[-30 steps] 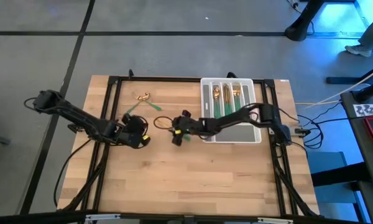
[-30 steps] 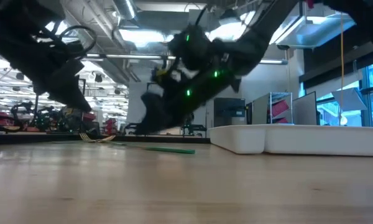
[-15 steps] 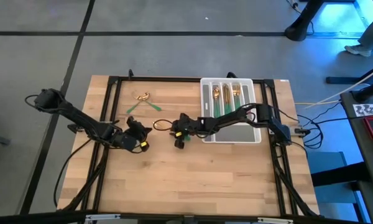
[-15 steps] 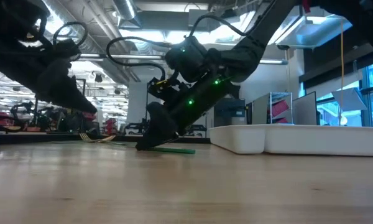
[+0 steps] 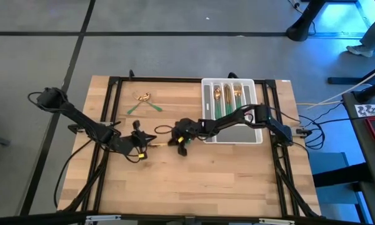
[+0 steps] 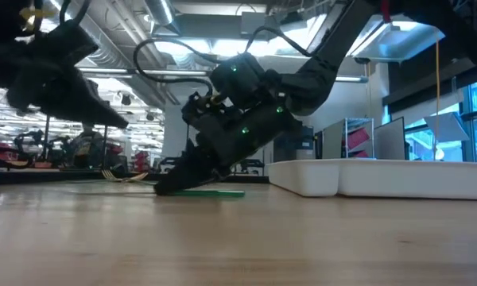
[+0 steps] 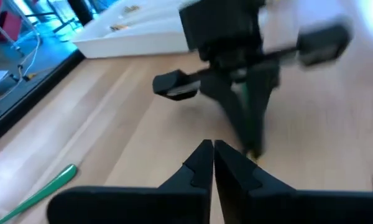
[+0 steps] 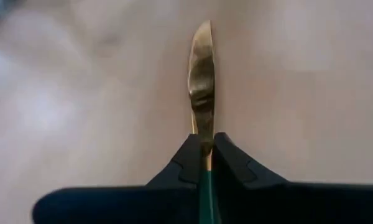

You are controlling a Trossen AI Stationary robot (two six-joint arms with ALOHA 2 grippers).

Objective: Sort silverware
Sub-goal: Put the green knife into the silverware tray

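Note:
A knife (image 8: 201, 81) with a gold blade and a green handle lies on the table near its middle. My right gripper (image 5: 172, 141) is down at the table top and shut on it. My left gripper (image 5: 149, 137) hovers shut just left of it, pointing at the right gripper (image 7: 248, 124) and holding nothing. Two more pieces of silverware (image 5: 144, 103) lie toward the far left. Several pieces lie in the slots of the grey-white tray (image 5: 244, 132). My right gripper pinches the knife between its two fingers where the blade's base (image 8: 202, 134) meets the green handle (image 8: 206, 193). The fingers slant down from the table's right and lie along the knife. The handle (image 6: 219, 191) rests flat on the wood.
The tray (image 6: 381, 176) stands at the table's far right, close behind my right arm. Bare wood stretches along the near half of the table (image 5: 200, 187). A black frame rail (image 5: 175, 80) runs round the table's edges.
My right gripper has moved toward the table's near edge and down to the table top. It has shut on the knife, which still lies on the wood. My left gripper has drifted a little toward the table's near edge and has stayed shut.

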